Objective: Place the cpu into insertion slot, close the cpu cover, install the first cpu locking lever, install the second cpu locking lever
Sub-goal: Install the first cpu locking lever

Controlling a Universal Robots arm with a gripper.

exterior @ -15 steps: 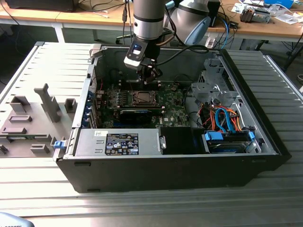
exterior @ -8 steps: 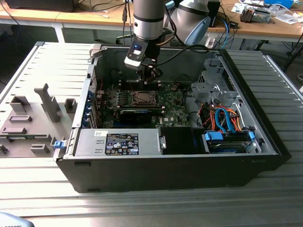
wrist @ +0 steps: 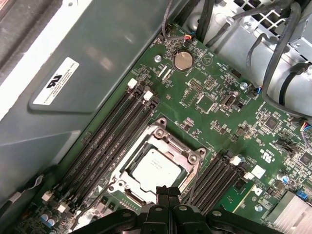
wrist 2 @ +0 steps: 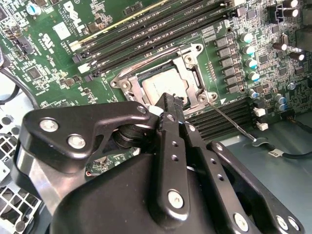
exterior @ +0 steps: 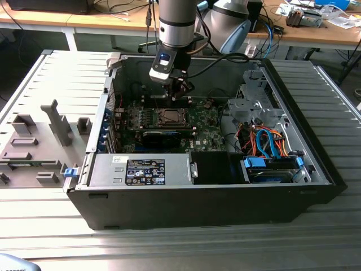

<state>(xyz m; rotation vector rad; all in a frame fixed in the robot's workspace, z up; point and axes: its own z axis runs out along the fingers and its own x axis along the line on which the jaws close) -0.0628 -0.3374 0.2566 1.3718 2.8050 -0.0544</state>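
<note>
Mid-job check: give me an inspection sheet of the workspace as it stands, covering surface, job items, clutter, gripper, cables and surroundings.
Surface: ribbed grey table carrying an open computer case.
Job's things: cpu lies in the insertion slot; cpu cover is down around it; a thin lever wire runs beside the socket, latching cannot be told.
Clutter: grey fixture blocks at the exterior view's left.
Gripper: gripper closed, empty, tips over the socket edge.
Cables: orange and blue cables in the case's drive bay.
Surroundings: wooden desks behind.
</note>
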